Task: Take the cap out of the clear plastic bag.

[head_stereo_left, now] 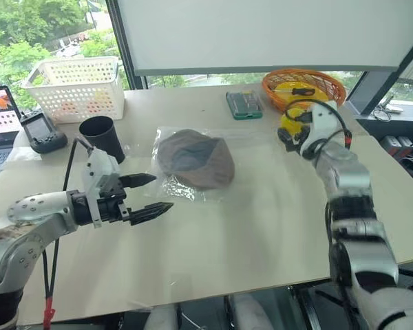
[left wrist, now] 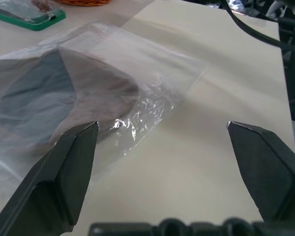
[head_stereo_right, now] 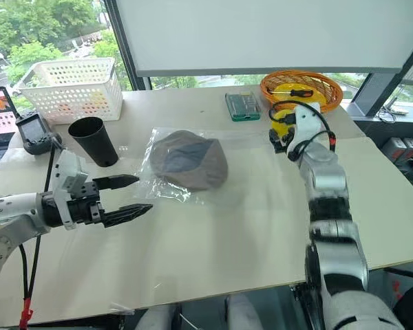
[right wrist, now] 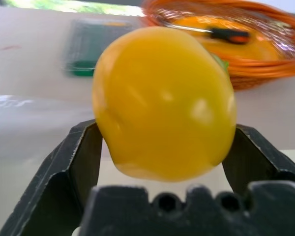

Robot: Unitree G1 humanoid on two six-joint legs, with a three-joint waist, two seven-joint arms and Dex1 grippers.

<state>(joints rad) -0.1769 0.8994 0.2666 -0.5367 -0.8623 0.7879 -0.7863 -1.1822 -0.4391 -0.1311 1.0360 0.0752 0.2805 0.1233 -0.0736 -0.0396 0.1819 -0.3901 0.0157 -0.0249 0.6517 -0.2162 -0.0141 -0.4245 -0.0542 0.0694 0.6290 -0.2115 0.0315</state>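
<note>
Cap in bag, mid-surface; my right gripper grips a yellow bell pepper.

I see the cap (head_stereo_left: 195, 159) inside the clear plastic bag (head_stereo_left: 181, 187), flat on the surface (head_stereo_left: 248, 234). My left gripper (head_stereo_left: 146, 194) hovers just beside the bag, jaws spread wide. My right gripper (right wrist: 162, 147) is clenched on the yellow pepper (right wrist: 164, 101), near the orange basket (head_stereo_left: 304, 84).

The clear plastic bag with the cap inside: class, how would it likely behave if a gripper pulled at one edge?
The clear plastic bag looks thin and crinkled, so probably floppy. Its glossy film may slip. The cap inside would likely drag along.
</note>
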